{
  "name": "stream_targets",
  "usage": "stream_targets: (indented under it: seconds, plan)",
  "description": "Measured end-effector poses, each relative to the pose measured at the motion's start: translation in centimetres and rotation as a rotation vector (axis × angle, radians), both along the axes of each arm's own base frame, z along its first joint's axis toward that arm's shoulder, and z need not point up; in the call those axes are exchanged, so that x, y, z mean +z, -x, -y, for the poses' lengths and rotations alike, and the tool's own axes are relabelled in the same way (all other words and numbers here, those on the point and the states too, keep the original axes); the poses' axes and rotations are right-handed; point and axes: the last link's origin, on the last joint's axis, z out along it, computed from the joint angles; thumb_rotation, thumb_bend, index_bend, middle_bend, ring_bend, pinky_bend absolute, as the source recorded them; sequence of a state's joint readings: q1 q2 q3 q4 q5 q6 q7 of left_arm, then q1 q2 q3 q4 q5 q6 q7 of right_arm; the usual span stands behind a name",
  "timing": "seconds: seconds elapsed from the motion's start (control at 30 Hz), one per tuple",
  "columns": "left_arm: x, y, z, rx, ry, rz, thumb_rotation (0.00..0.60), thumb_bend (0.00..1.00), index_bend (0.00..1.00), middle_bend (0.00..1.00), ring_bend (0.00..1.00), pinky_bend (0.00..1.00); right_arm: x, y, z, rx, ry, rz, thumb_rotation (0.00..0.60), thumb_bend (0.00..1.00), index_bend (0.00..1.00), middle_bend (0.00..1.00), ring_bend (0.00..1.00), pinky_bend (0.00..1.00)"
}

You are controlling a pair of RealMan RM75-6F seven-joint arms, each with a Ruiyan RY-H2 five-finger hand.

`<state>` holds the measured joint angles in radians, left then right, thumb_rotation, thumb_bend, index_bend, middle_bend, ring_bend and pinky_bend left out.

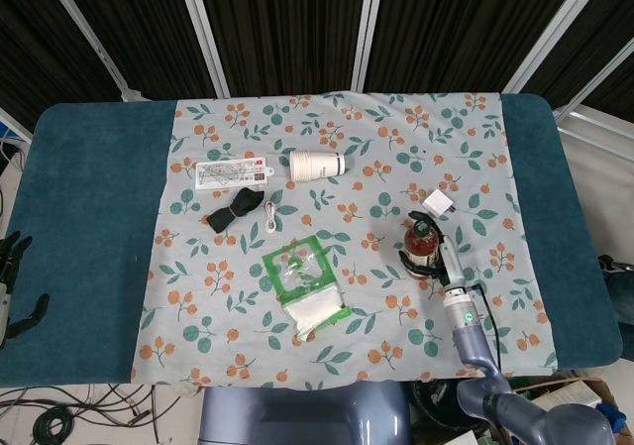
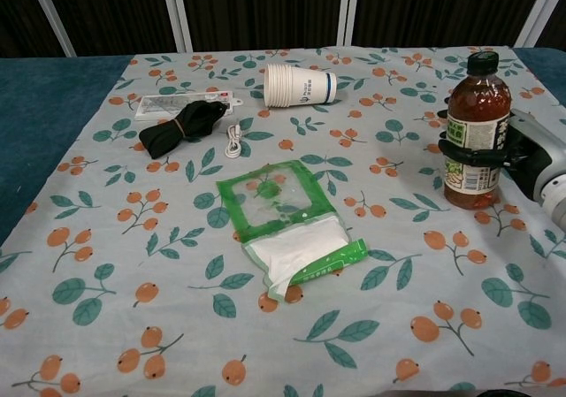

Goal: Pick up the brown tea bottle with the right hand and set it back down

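One upright brown tea bottle with a black cap [image 2: 477,130] stands on the floral cloth at the right of the tabletop [image 1: 89,217], the right hand [image 2: 517,154] opening its fingers [image 2: 469,155] around the label, letting it go. A small white cube [image 1: 437,203] lies just behind it; open cloth lies toward the near edge. The left hand [image 1: 12,278] hangs off the left edge, fingers spread, holding nothing.
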<state>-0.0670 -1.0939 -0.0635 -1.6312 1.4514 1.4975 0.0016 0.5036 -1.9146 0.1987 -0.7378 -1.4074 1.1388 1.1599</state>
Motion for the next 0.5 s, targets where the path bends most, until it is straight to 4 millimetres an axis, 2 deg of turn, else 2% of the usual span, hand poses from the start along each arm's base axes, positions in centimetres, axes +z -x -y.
stream_targets:
  seconds: [0.3,0.5]
  plan:
    - [0.0,0.0,0.0,0.002,0.002,-0.002,0.6,0.37,0.03,0.0,0.0,0.0,1.8,0.8,-0.4,0.003,0.041,0.043,0.6,0.14,0.0,0.02,0.06,0.17]
    - [0.0,-0.1,0.0,0.0,0.002,-0.001,0.6,0.37,0.03,0.0,0.0,0.0,3.2,2.0,-2.0,0.012,0.055,0.017,0.6,0.14,0.0,0.03,0.07,0.17]
